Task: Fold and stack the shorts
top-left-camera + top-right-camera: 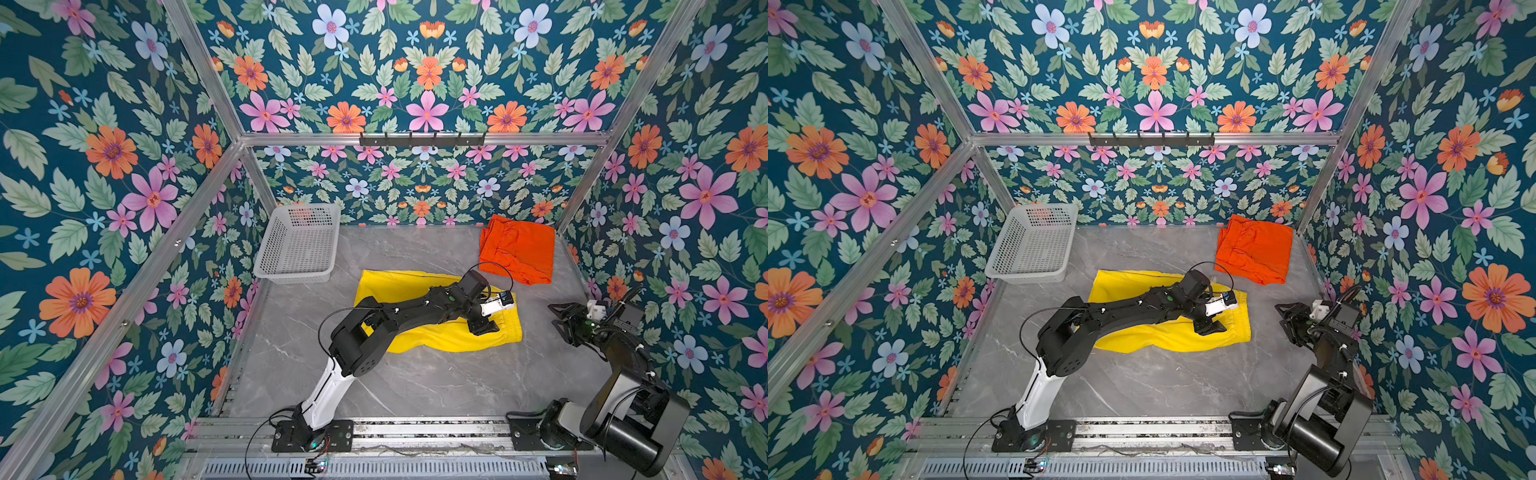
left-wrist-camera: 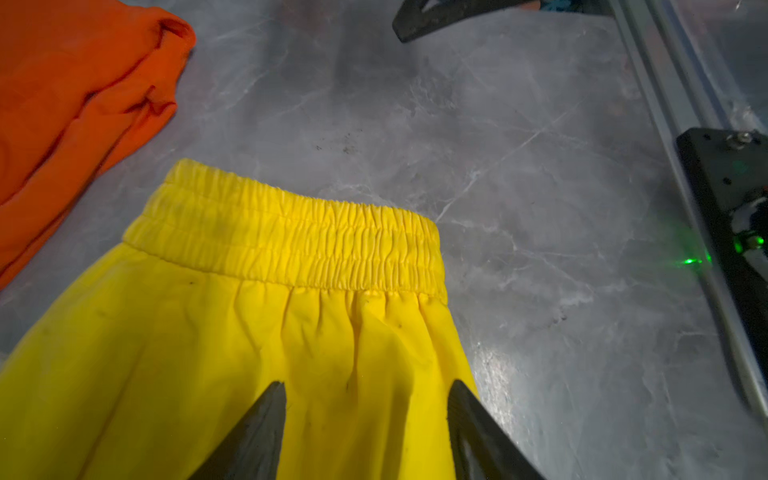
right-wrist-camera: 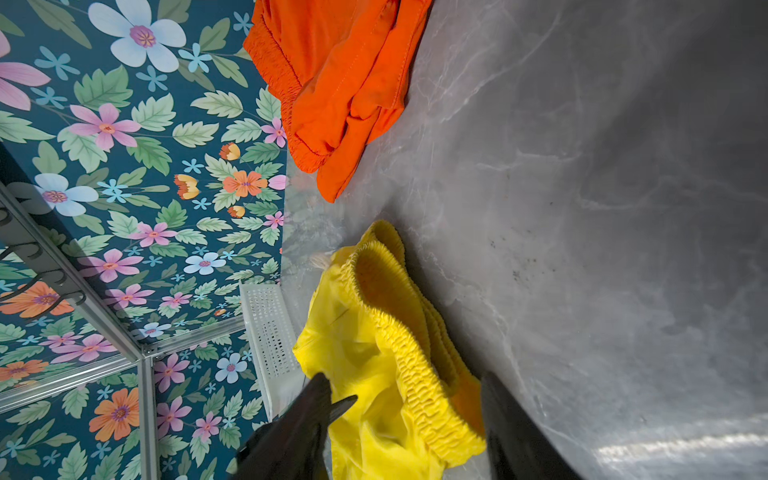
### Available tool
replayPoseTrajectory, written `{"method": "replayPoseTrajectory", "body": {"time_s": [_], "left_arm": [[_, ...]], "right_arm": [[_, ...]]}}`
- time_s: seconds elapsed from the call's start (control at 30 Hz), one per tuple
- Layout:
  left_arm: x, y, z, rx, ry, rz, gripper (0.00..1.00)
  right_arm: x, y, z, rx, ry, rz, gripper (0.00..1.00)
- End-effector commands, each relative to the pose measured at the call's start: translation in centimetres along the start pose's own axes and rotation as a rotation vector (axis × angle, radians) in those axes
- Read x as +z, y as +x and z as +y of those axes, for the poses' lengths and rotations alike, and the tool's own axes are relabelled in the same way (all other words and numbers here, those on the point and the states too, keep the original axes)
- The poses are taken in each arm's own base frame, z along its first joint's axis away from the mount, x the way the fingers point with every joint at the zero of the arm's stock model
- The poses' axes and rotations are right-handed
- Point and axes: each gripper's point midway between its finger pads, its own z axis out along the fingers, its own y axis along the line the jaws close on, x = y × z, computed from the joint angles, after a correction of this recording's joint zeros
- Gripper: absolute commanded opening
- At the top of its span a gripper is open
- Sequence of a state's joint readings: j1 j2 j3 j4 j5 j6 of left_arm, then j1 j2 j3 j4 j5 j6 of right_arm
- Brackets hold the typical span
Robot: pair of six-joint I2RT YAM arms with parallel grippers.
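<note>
No text, label, brand, number or sign can be read in any view. A small blue part (image 1: 504, 297) on the left arm's wrist is too small to tell whether it bears writing

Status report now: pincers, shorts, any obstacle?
Left pincer open over yellow shorts, lying flat. Right pincer open, empty, aside. Orange shorts folded, apart. Nothing in the way.
</note>
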State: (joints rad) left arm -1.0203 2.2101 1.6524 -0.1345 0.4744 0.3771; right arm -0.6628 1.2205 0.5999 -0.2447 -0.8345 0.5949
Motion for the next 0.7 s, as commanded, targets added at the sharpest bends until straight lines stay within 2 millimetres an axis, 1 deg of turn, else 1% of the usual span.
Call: {"method": "replayPoseTrajectory", "body": {"time_s": [0.0,0.17,0.23,0.3,0.4,0.47,0.5,0.57,0.67], "left_arm": [[1.4,0.3,-1.2,0.068,0.054,0.004,0.65],[3.2,1.3,-2.5,0.08,0.106,0.021,0.66],[3.7,2.0,-2.3,0.08,0.09,0.04,0.67],[4.3,3.3,-1.9,0.076,0.064,0.075,0.66],[4.9,4.8,-0.8,0.072,0.001,0.112,0.56],[5.0,5.0,-0.4,0.064,-0.029,0.104,0.48],[4.8,4.9,-0.5,0.054,-0.022,0.09,0.44],[4.2,3.9,-0.8,0.026,0.003,0.041,0.36],[2.6,2.3,-1.1,-0.068,0.079,-0.088,0.2]], "right_arm": [[0.2,0.2,-0.3,0.002,0.0,0.009,0.59],[0.7,0.9,-1.0,0.027,-0.002,0.036,0.6],[0.8,1.2,-1.2,0.033,-0.007,0.048,0.61],[0.8,1.5,-1.3,0.032,-0.002,0.058,0.62],[1.2,2.4,-1.5,0.027,0.009,0.084,0.64],[1.5,3.1,-1.7,0.019,0.028,0.11,0.65],[1.8,3.5,-1.8,0.017,0.038,0.124,0.65],[2.3,4.2,-2.0,0.026,0.045,0.155,0.66],[2.9,5.2,-2.1,0.051,0.045,0.222,0.67]]}}
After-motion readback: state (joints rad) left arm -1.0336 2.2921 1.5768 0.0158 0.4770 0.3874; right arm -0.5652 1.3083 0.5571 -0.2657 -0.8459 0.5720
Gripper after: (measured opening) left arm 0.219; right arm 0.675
